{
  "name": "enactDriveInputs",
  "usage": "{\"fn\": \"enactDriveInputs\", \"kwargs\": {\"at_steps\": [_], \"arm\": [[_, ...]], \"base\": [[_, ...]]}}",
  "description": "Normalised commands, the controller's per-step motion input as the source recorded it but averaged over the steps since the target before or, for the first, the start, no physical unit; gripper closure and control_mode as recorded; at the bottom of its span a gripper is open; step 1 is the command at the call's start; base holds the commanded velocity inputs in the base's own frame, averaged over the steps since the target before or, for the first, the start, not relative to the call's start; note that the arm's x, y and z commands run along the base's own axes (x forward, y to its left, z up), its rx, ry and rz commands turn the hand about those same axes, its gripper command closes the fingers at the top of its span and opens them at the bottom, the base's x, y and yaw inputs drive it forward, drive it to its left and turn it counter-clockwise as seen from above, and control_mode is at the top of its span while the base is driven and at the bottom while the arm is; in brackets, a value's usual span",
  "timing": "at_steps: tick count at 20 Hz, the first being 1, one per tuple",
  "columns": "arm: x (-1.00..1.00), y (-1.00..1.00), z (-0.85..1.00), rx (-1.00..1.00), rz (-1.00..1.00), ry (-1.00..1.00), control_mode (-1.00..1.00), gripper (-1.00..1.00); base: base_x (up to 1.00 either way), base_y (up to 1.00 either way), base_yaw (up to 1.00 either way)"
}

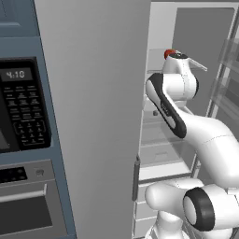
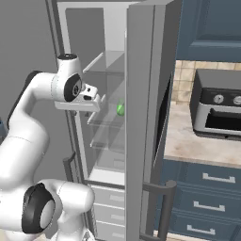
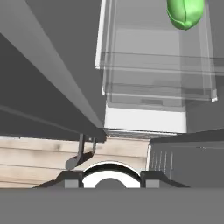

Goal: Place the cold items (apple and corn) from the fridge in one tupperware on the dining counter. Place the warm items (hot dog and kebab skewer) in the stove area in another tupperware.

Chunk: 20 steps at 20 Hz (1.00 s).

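Arm is reaching into the open fridge (image 1: 200, 37). The end effector (image 2: 89, 101) sits just in front of the glass shelves (image 3: 153, 78), pointing down. Its fingertips are barely visible at the bottom of the hand view, so I cannot tell if they are apart or together, and nothing can be seen between them. Green corn (image 2: 120, 109) lies on a middle shelf, to the right of and a bit farther in than the hand; it shows at the top of the hand view (image 3: 186, 13). A red blob that is probably the apple (image 1: 169, 53) sits on the upper shelf just behind the top of the wrist; touching or not is unclear. Judgement: neither cold item is grabbed yet.

Risks:
- The wrist is close to the apple, so any lift or twist could nudge it. It is round, so it would roll deeper or off the shelf edge.
- The corn is off to the side of the hand's axis. A straight descent would miss it or clip its end and spin it away.
- The shelf lips are near the hand, so a sideways sweep could hit glass.
- The fridge door (image 2: 141, 141) stands close on the right and the elbow bulges toward it, so a wide swing on the way out could strike the door and jolt a held item loose.
- The corn husk looks smooth and tapered, so a shallow pinch may slip.
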Motion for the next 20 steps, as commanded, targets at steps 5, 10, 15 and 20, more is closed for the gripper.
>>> {"fn": "enactDriveInputs", "kwargs": {"at_steps": [5,10,15,20], "arm": [[-0.10,-0.11,0.00,0.00,0.00,-0.26,-1.00,-1.00],[0.00,-0.29,-0.07,-0.03,0.00,-0.08,-1.00,-1.00],[0.04,-0.28,-0.04,0.00,-0.05,0.00,-1.00,-1.00],[0.02,-0.29,-0.04,0.02,-0.17,0.00,-1.00,-1.00]], "base": [[0.00,0.00,0.00],[0.00,0.00,0.00],[0.00,0.00,0.00],[0.00,0.00,0.00]]}}
